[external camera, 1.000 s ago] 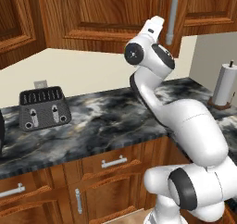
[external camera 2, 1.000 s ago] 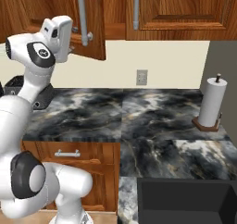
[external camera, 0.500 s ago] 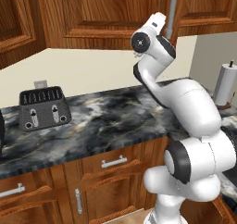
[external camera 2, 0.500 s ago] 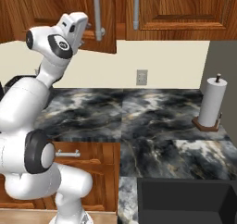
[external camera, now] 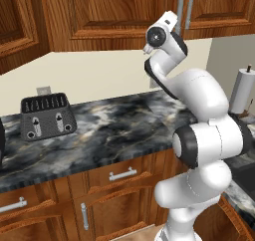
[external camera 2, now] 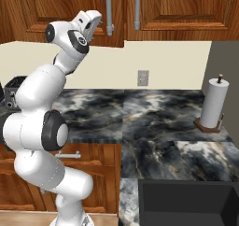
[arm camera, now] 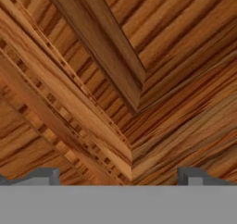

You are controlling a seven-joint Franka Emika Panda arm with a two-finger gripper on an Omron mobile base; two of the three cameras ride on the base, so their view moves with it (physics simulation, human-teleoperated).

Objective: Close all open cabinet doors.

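Hand view: wood grain of a cabinet door [arm camera: 139, 56] lies directly ahead of the fingers [arm camera: 121, 174], close up; raised-panel frame edges run diagonally across it.
Fingers: two dark tips sit well apart at the bottom of the hand view, with nothing between them; whether they touch the wood cannot be told.
Right base view: the hand [external camera 2: 88, 22] is raised against the lower part of the left cabinet door [external camera 2: 70, 8], just left of that door's grey bar handle [external camera 2: 108, 10].
Neighbouring door: a second cabinet door [external camera 2: 182, 8] with its own bar handle [external camera 2: 137, 8] stands right of the fingers, the left one still slightly ajar beside it.
Left base view: the hand [external camera: 167, 23] reaches up to the wall cabinets, next to the paired bar handles [external camera: 184, 6].
Table: dark marbled table [external camera 2: 154, 113] lies well below the fingers.
Toaster: black toaster [external camera: 47, 115] stands on the table, below and far left of the fingers.
Paper towel roll: upright roll on a stand [external camera 2: 213, 103], below and far right of the fingers.
Drawers: wooden drawers with horizontal silver pulls [external camera: 123, 174] sit under the table edge.
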